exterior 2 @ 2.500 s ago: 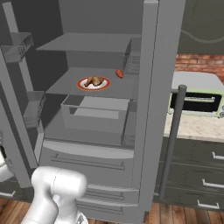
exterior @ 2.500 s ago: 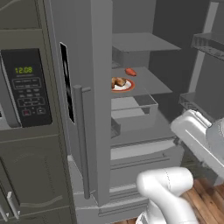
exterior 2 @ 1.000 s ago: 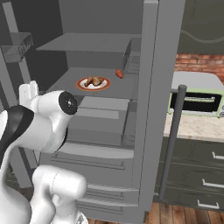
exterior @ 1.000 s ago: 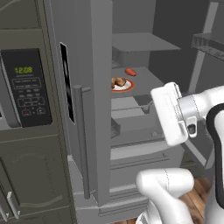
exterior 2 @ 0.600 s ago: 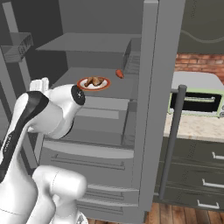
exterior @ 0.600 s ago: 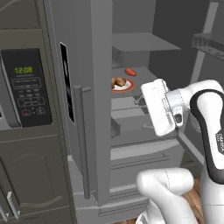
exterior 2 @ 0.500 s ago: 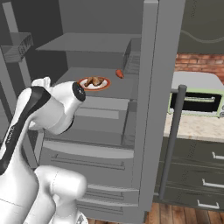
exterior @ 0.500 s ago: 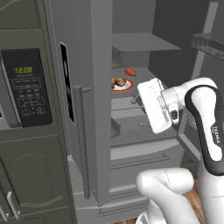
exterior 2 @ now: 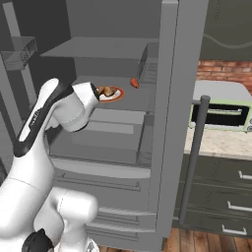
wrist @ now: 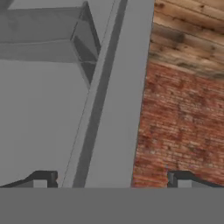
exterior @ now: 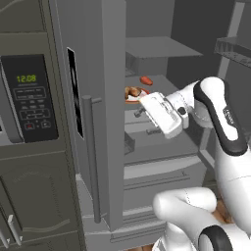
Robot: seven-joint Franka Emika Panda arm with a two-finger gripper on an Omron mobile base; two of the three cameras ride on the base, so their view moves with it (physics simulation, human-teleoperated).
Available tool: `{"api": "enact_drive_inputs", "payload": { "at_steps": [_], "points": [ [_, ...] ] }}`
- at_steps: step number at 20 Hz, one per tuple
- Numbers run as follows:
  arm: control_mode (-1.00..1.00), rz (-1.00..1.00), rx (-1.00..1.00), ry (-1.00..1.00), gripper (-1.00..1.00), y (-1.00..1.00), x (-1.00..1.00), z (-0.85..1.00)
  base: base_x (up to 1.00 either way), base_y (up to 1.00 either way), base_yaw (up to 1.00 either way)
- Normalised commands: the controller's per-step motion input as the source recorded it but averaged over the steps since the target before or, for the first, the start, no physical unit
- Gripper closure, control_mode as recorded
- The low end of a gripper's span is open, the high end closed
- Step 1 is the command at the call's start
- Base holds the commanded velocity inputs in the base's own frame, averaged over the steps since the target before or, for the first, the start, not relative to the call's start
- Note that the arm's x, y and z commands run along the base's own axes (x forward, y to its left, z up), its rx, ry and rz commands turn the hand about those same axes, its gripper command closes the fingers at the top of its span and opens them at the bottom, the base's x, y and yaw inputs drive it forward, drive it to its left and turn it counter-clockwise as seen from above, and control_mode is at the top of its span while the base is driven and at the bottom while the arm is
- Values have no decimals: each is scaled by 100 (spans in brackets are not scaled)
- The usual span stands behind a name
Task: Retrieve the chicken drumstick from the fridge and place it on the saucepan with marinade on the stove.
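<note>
The fridge [exterior: 105,122] stands with both doors open. On its middle shelf lies the golden-brown chicken drumstick [exterior: 131,91] [exterior 2: 106,91], resting on a red-rimmed white plate [exterior: 141,95] [exterior 2: 118,97]. My gripper [exterior: 141,109] [wrist: 111,179] hangs just right of and slightly below that plate, apart from the drumstick. It is open: in the hand view its fingertips [wrist: 43,177] stand wide apart with nothing between them. In the right base view my arm's wrist covers the hand. The saucepan, the marinade and the stove are out of view.
A small red-orange item [exterior: 146,80] [exterior 2: 134,82] lies behind the plate. A clear drawer [exterior 2: 110,129] sits under the shelf. Door bins [exterior: 235,46] [exterior 2: 22,49] jut from the open door. A microwave is at left, a toaster oven [exterior 2: 221,110] on the counter at right.
My arm has swung in from out in front of the fridge and reached left toward the plate on the middle shelf. The gripper has stayed open.
</note>
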Motion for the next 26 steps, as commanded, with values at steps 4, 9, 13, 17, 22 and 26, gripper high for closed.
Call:
{"api": "enact_drive_inputs", "payload": {
  "at_steps": [4, 9, 13, 17, 22, 26],
  "points": [
    [-100, 12, 7, 46, -100, 55, 0, 0, 0, 0, 0],
    [-100, 13, 0, 22, -100, 72, 0, -11, 0, 0, 0],
    [-100, 11, 0, 17, -100, 72, 0, -16, 0, 0, 0],
    [-100, 7, 0, 11, -100, 78, -6, -15, 0, 0, 0],
    [-100, 0, 0, 2, -100, 77, -18, -12, 0, 0, 0],
    [-100, -4, 0, 0, -100, 47, -16, 0, 0, 0, 0]
  ]
}}
